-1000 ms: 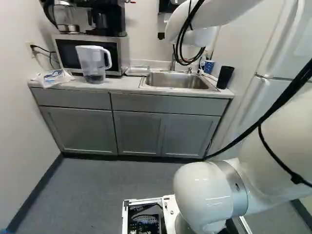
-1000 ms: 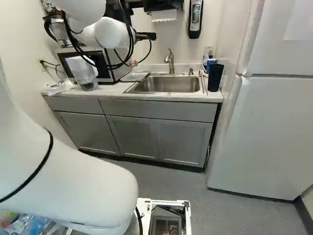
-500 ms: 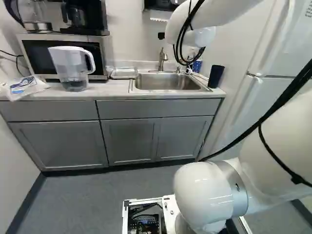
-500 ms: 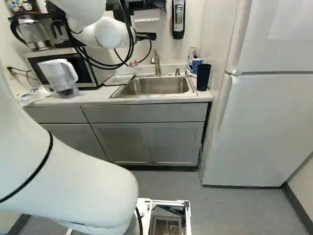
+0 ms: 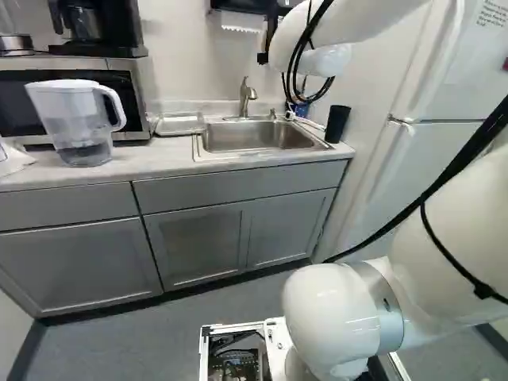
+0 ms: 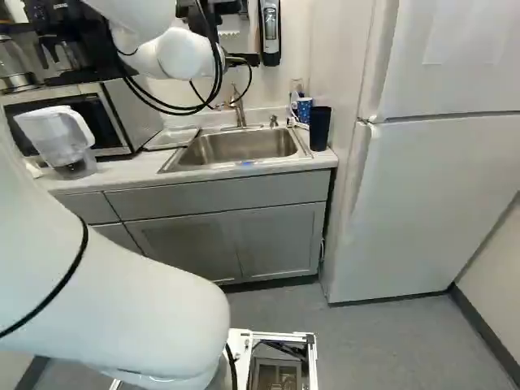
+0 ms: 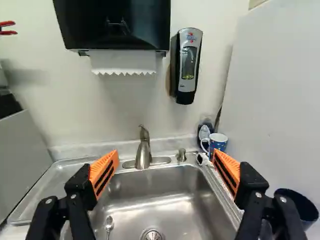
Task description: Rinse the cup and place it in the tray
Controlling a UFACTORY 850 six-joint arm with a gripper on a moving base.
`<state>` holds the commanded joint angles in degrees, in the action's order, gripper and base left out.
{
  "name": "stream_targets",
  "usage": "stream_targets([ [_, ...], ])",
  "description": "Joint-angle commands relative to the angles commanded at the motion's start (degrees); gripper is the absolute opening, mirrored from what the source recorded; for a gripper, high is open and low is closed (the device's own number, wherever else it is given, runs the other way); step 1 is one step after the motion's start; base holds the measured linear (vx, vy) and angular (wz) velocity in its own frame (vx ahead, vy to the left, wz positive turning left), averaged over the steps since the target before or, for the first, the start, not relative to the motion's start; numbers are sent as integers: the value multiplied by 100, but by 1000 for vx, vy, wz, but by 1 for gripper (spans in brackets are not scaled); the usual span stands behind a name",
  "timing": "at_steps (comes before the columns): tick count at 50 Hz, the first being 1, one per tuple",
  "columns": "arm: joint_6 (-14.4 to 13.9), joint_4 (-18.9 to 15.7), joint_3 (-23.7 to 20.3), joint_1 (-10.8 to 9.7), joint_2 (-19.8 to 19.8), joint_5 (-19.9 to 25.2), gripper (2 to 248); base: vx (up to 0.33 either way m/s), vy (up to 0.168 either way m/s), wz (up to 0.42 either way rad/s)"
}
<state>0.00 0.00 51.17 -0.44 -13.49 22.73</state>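
Bench [image 5: 163,162] fitted with sink [image 5: 250,137], nearer right edge. Microwave [image 6: 140,114] seated towards bench's left end. Gripper [image 6: 244,59] aimed towards sink, fingers spread wide. Pitcher [image 5: 67,121] stood in front of microwave. Tray [image 5: 180,125] set beside sink's left rim. Dark tumbler [image 6: 319,128] placed at bench's right edge, patterned blue cup [image 7: 220,142] near back right corner.

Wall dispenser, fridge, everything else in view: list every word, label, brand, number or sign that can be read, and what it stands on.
Nothing reads clearly enough to quote.
Soap dispenser: small label near its top, too small to read.
Fridge: lines of print high on its door, too small to read.
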Motion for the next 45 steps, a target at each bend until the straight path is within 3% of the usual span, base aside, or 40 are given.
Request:
stream_targets([
  [12,0,0,0,0,0,0,247,87,42,-230],
  [45,0,0,0,0,0,0,247,88,68,-5],
])
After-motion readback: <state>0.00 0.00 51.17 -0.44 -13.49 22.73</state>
